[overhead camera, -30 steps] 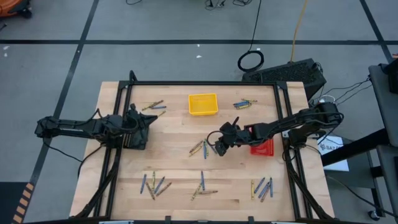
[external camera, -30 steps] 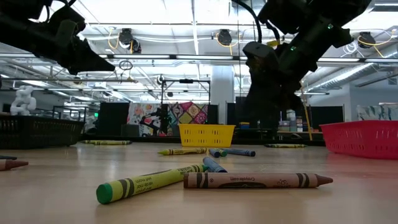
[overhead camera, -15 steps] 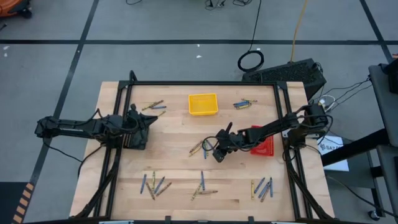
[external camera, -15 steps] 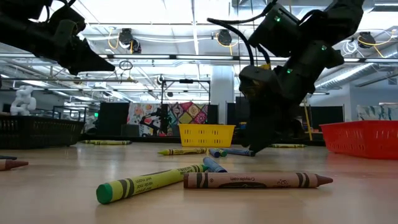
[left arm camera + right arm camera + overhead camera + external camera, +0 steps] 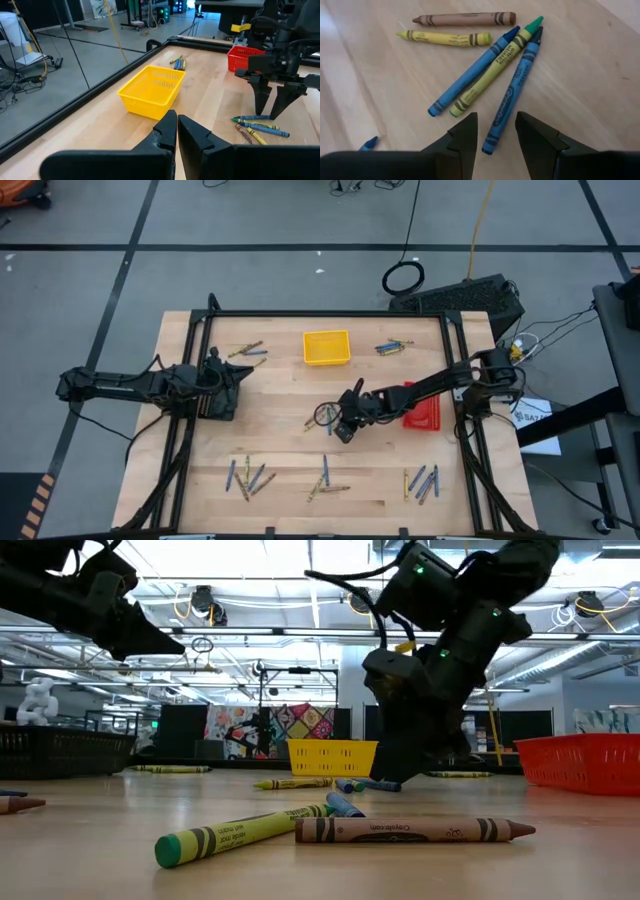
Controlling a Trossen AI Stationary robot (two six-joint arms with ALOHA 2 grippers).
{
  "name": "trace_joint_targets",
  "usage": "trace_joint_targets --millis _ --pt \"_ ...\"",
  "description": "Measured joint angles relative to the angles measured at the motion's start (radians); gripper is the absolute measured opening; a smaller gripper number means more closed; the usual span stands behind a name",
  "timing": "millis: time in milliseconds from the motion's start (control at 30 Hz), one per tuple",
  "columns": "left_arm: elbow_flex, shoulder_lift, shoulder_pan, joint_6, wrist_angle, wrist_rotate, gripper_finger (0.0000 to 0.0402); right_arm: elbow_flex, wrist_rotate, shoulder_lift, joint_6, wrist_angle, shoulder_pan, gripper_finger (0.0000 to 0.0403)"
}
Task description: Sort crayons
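Note:
Five crayons lie flat in a loose cluster [image 5: 320, 417] at the table's middle: two blue, one yellow-green, one yellow, one brown. In the right wrist view the nearest blue crayon [image 5: 512, 95] lies with one end between my right gripper's [image 5: 495, 137] open fingers. That gripper [image 5: 338, 423] points down just over the cluster's right side and touches nothing that I can see. It also shows in the left wrist view [image 5: 270, 107]. My left gripper [image 5: 247, 372] is shut and empty [image 5: 176, 131], raised over the table's far left part.
A yellow tray [image 5: 327, 347] stands at the far middle, a red tray [image 5: 428, 418] at the right, a black tray [image 5: 215, 402] under my left arm. More crayon clusters lie far left [image 5: 246, 352], far right [image 5: 392, 347] and along the near edge [image 5: 248, 478], [image 5: 325, 480], [image 5: 422, 482].
My right gripper has gone toward the table's left edge and down, from higher up at the middle crayon cluster's right side to just over it. The crayons have stayed where they were.

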Motion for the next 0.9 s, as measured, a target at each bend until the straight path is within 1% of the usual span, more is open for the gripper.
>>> trace_joint_targets --millis 267,567,800,900 --pt "0.0 0.0 0.0 0.0 -0.002 0.0 0.0019 0.027 0.024 0.013 0.003 -0.049 0.0 0.0125" --pt "0.0 0.0 0.0 0.001 -0.002 0.0 0.0019 0.028 0.029 0.038 0.01 -0.074 0.0 0.0064" --pt "0.0 0.0 0.0 0.002 -0.002 0.0 0.0019 0.027 0.023 0.039 0.005 -0.089 -0.005 0.0059" --pt "0.0 0.0 0.0 0.002 -0.002 0.0 0.0019 0.027 0.022 0.04 0.002 -0.093 -0.008 0.0047"
